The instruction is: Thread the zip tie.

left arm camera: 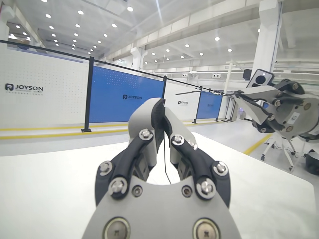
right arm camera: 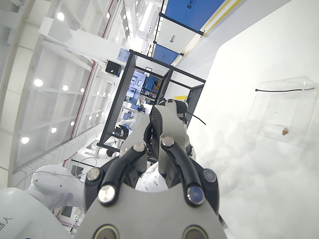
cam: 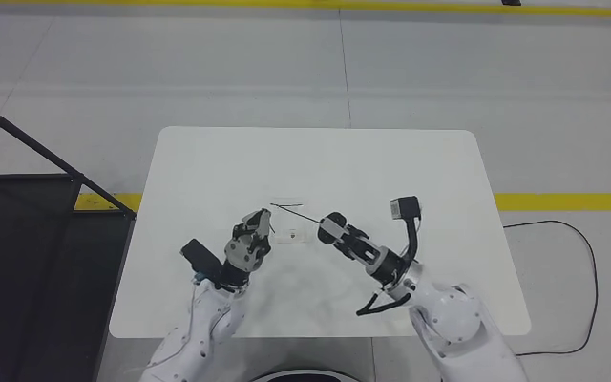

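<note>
Left gripper (left arm camera: 163, 110): grey fingers with black ribbed pads, closed together on a thin black strap (left arm camera: 165, 155). In the left wrist view the strap runs down between the pads towards the palm. The right wrist view shows the other side, where a short curved tail of strap (right arm camera: 198, 119) projects beyond this gripper.

Right gripper (right arm camera: 155, 111): fingers closed. Its own wrist view shows only something dark between the pads. The left wrist view shows this gripper (left arm camera: 239, 93) from the side, clamped on a slim black plastic zip tie (left arm camera: 199, 91) whose free end juts out level from the fingertips. In the top view that tie (cam: 296, 215) appears as a fine straight line running from the right gripper's tip leftwards to near the left gripper's tip. The two grippers are near each other, tips apart. Whether the strap and this tie are one piece cannot be determined.

Between and just beyond the grippers stands a clear acrylic box (right arm camera: 274, 105) on the white rounded-corner table (cam: 382, 172). A second black zip tie (right arm camera: 284, 90) lies across the box's top edge, touched by neither gripper. The right wrist view makes out the box walls and a small brown fragment (right arm camera: 284, 131) on its floor. In the top view this second tie shows as a short dark line.
</note>
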Controlling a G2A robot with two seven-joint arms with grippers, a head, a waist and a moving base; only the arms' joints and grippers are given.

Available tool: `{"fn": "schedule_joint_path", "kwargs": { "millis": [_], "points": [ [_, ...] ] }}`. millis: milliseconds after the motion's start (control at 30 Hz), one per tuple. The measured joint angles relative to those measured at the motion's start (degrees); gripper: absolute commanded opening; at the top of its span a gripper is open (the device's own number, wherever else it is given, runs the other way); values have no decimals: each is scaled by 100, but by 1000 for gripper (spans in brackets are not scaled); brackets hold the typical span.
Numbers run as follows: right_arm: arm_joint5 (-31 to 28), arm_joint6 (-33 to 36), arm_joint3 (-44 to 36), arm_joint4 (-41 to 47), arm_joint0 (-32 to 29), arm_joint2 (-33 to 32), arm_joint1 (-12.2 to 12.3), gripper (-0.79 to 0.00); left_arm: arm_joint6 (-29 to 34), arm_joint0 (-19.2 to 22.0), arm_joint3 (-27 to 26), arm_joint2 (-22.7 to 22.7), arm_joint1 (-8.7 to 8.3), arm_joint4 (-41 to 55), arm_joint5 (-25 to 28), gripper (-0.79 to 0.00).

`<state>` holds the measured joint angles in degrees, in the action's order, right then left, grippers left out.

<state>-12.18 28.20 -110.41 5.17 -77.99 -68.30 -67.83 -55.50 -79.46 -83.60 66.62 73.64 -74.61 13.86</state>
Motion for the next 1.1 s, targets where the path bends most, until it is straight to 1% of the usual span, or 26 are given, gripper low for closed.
{"fn": "schedule_joint_path", "kwargs": {
  "millis": [167,400,767,1100],
  "points": [
    [107,122,-5,60,-6,13,2,-785,-300,45,125,-68,46,-42,-228,-785],
    [362,333,32,61,136,166,-13,-785,-327,109,237,-145,77,-138,-228,-785],
    [184,327,48,296,79,119,-19,-785,-326,109,238,-145,77,-138,-226,-785],
    [342,340,54,284,145,136,-26,-785,-326,109,238,-145,77,-138,-226,-785]
  ]
}}
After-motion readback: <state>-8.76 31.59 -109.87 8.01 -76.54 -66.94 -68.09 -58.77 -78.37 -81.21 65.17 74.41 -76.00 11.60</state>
